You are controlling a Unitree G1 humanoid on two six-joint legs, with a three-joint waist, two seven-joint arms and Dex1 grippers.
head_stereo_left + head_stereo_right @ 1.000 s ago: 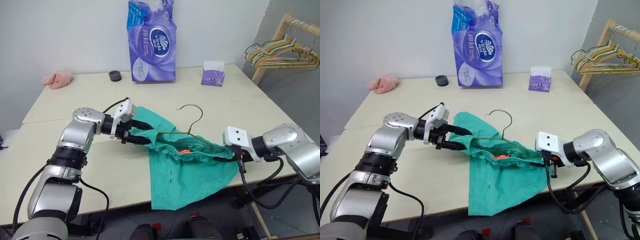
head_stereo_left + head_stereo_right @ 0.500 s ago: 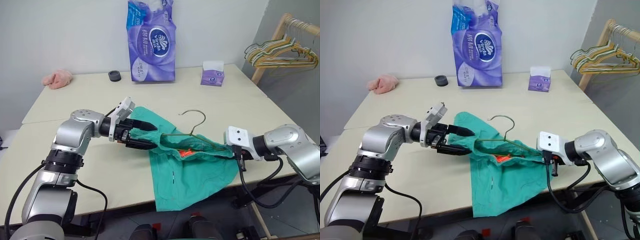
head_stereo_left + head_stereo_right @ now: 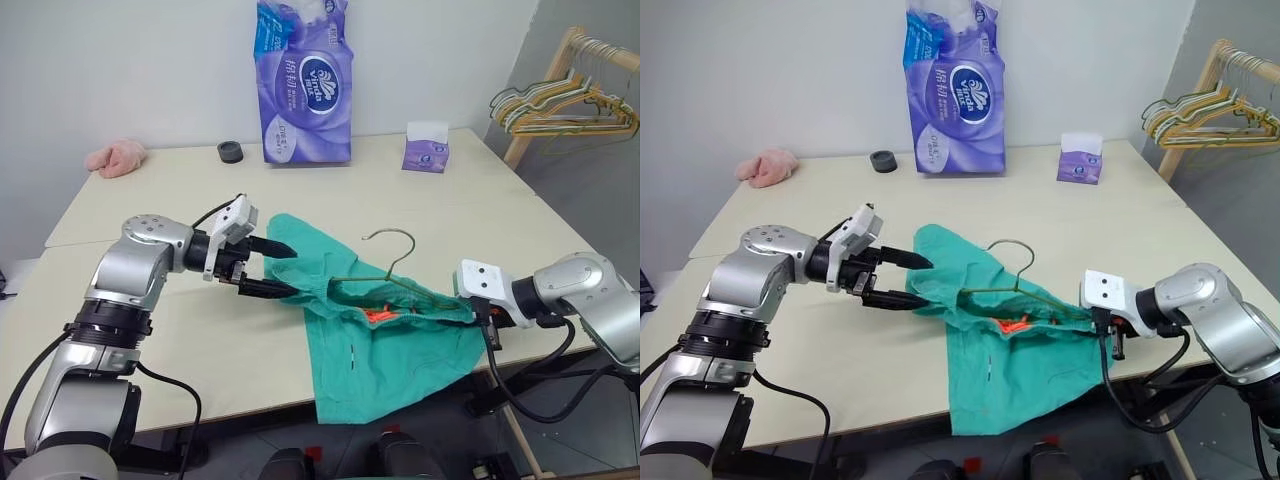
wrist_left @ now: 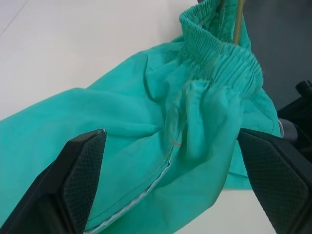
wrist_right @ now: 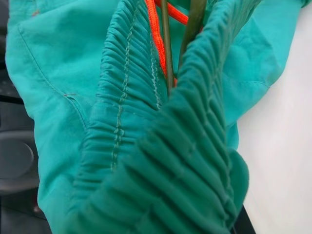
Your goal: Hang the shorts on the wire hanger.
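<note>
- left gripper (image 3: pixel 272 270): jaws wide apart, holding nothing; tips just at the left edge of the shorts (image 3: pixel 385 345).
- right gripper (image 3: pixel 1102 325): clamped on the gathered waistband at the shorts' right end, wire hanger (image 3: pixel 385 272) rod running in alongside the pinched fabric.
- shorts lie at the desk (image 3: pixel 150 330) front edge, lower part drooping over it; orange-red drawstring (image 3: pixel 378 314) showing in the waistband opening.
- hanger threaded inside the waistband, hook sticking up and out above the fabric.
</note>
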